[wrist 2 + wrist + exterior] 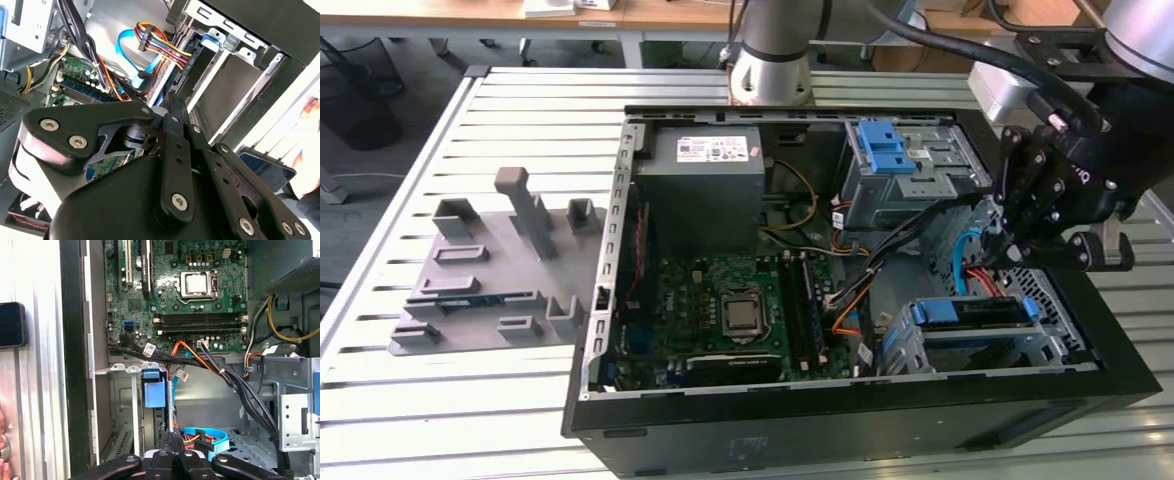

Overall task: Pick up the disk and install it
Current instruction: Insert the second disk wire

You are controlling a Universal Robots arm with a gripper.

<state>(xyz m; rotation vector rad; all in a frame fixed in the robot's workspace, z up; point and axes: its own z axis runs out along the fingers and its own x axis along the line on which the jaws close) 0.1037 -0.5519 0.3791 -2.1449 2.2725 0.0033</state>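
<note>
- My pincer point(1014, 262) is clenched with nothing between the fingers, hovering inside the computer case point(854, 425) at about 3 o'clock in the exterior view.
- The disk point(970, 313) sits in the drive cage point(1047, 345) at 4 o'clock of the case, close under my fingertips.
- I judge the pick-up done and the seating in hand; any further push calls for staying square to the cage.
- The power supply point(707, 170) carries a white sticker; I can't read its print.
</note>
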